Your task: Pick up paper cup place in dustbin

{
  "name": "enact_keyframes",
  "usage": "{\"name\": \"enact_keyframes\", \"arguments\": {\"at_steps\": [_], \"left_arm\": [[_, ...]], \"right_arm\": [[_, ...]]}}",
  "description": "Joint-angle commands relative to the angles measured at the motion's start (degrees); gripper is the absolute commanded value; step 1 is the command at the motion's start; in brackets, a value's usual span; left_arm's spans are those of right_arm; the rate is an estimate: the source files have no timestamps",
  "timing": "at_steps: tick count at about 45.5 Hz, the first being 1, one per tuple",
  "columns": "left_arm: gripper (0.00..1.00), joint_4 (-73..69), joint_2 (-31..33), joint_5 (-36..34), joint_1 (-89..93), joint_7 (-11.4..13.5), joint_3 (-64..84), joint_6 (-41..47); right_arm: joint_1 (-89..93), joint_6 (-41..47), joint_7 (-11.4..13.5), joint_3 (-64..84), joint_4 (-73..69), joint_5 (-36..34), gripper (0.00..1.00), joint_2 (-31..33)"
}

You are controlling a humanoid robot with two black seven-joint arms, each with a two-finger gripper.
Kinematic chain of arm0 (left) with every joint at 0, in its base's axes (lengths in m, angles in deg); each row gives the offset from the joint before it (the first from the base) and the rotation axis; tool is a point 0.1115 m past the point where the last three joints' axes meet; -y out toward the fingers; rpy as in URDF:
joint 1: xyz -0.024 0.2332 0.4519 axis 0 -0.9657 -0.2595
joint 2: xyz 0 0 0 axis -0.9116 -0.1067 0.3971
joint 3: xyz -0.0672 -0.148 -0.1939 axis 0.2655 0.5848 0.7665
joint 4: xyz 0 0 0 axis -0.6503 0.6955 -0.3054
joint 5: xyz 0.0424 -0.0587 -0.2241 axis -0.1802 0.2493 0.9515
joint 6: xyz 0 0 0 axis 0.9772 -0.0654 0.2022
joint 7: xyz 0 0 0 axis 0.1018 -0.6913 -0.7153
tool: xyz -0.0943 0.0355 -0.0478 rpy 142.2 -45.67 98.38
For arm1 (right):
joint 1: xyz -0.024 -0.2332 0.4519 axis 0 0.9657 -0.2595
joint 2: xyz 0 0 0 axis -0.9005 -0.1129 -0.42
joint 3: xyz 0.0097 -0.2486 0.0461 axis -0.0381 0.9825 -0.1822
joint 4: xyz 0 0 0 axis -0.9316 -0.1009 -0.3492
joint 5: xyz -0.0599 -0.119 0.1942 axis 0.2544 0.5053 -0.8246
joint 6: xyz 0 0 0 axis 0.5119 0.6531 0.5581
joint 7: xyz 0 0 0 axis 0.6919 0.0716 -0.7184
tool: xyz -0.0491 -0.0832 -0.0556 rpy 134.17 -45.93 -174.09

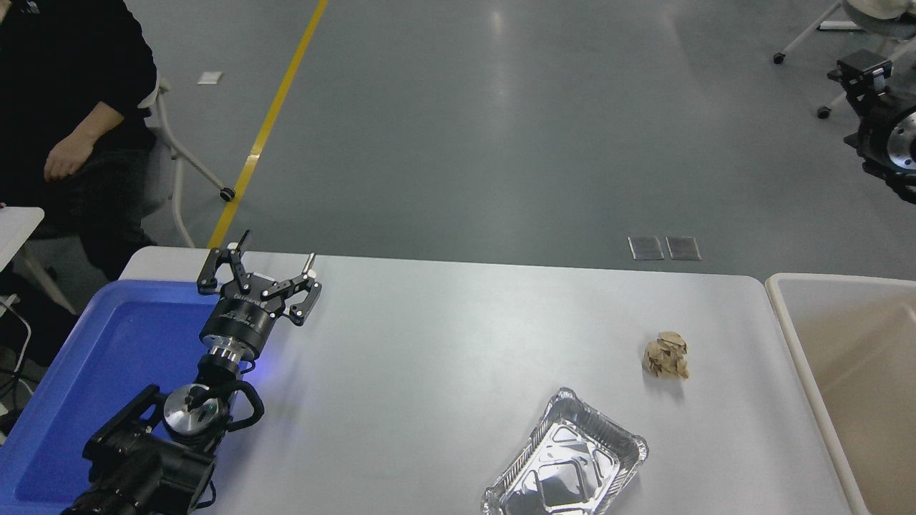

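No paper cup visible anywhere on the bench [444, 343]. Dustbin [787, 329] sits off the bench's right edge. Right hand [876, 107] is high at the right edge, above and beyond the dustbin; grip state unreadable, nothing visibly held. Left hand [272, 266] is parked at the far-left corner, fingers spread, empty. Right arm is nearer the dustbin.
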Motion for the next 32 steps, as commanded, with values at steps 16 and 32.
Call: {"name": "enact_keyframes", "arguments": {"at_steps": [16,32], "left_arm": [[0.99,0.0,0.0,-0.1,0.0,0.0,0.0,0.0],[0.99,0.0,0.0,0.0,0.0,0.0,0.0,0.0]], "right_arm": [[-38.7,2.1,-0.8,45.4,-36.2,7.0,1.00,-14.5],[-48.8,18.4,-1.0,45.3,-49.5,6.3,1.00,-18.6]]}}
